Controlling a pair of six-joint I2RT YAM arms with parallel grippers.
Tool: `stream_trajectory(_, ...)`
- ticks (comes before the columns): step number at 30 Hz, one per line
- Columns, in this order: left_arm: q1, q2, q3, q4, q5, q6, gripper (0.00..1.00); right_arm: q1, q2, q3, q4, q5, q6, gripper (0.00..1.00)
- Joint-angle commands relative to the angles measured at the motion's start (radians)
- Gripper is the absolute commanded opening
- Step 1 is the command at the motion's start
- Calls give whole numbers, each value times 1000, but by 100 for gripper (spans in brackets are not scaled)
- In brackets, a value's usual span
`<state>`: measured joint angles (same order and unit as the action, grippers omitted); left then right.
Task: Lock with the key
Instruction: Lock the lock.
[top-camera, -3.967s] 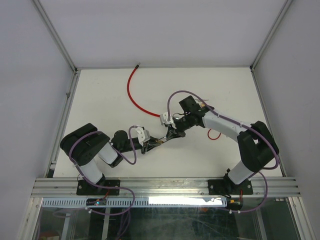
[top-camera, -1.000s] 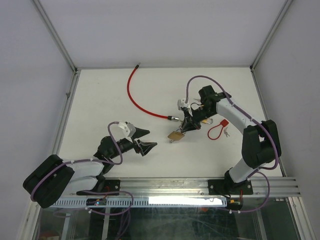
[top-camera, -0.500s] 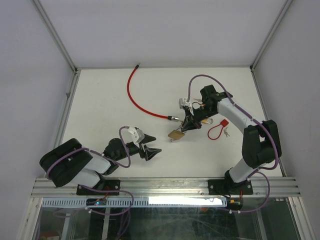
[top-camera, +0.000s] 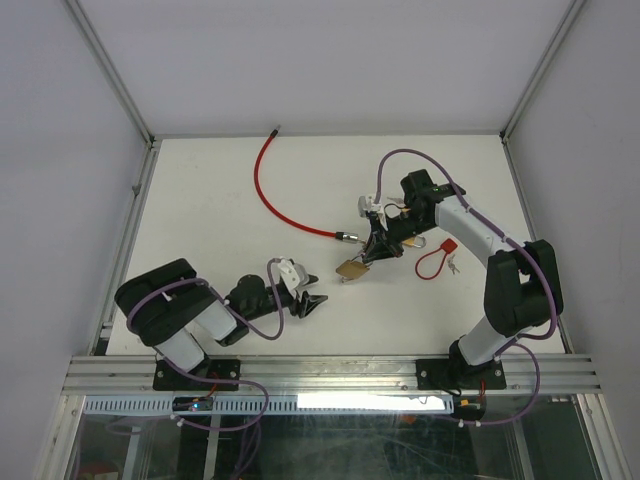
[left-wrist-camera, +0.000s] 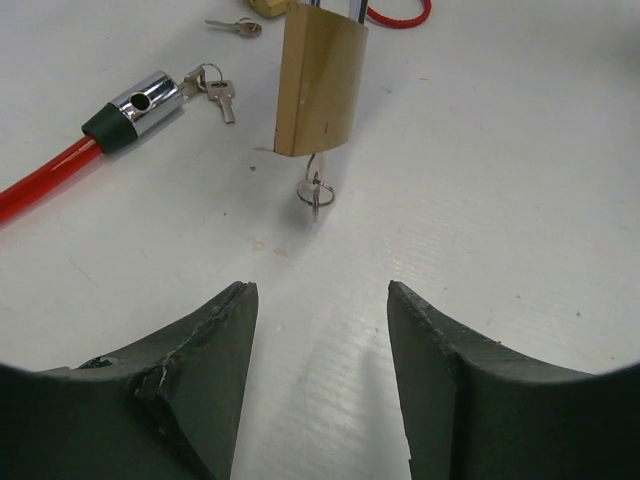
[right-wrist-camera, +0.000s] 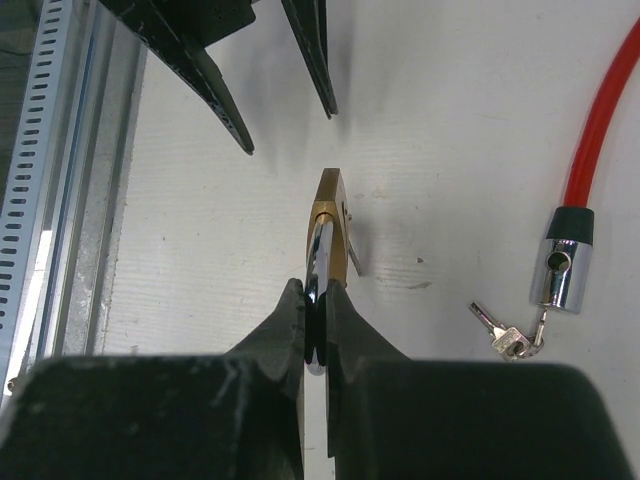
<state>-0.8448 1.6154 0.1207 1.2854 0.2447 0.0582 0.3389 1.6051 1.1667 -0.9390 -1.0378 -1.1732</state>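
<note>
A brass padlock (top-camera: 350, 270) hangs above the table, and my right gripper (top-camera: 372, 250) is shut on its chrome shackle (right-wrist-camera: 318, 262). In the left wrist view the padlock (left-wrist-camera: 320, 85) is upright, with a small key (left-wrist-camera: 315, 190) on a ring sticking out of its underside. That key (right-wrist-camera: 352, 255) also shows beside the lock body (right-wrist-camera: 330, 225) in the right wrist view. My left gripper (top-camera: 310, 303) is low over the table, short of the padlock and pointing at it. Its jaws (left-wrist-camera: 320, 292) stand apart with only bare table between them.
A red cable (top-camera: 265, 190) curves across the back of the table. Its chrome end (left-wrist-camera: 140, 105) lies behind the padlock, with a key pair (left-wrist-camera: 215, 90) beside it. A small red loop (top-camera: 432, 262) with keys lies to the right. A metal rail (right-wrist-camera: 60, 200) runs along the near edge.
My left arm has folded in and its gripper has slid right, closer to the padlock, with its jaws narrowing. The right gripper still holds the padlock in the same place.
</note>
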Motion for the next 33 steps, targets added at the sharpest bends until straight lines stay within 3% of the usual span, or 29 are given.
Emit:
stream_trajectory(1, -8, 36, 76, 64, -40, 42, 55, -6, -67, 17, 22, -125, -8, 0)
stream_trajectory(9, -9, 157, 189, 94, 41, 51, 54, -6, -46, 22, 3, -135, -23, 0)
stream_trajectory(13, -8, 194, 206, 122, 46, 43, 44, -6, -42, 22, 1, -138, -24, 0)
stream_trajectory(25, -8, 272, 262, 177, 73, -6, 43, -6, -37, 25, -8, -143, -28, 0)
stream_trajectory(29, -9, 283, 270, 179, 81, -7, 31, -6, -36, 25, -12, -144, -31, 0)
stream_trajectory(33, -9, 287, 266, 181, 98, 4, 8, -6, -35, 27, -14, -145, -33, 0)
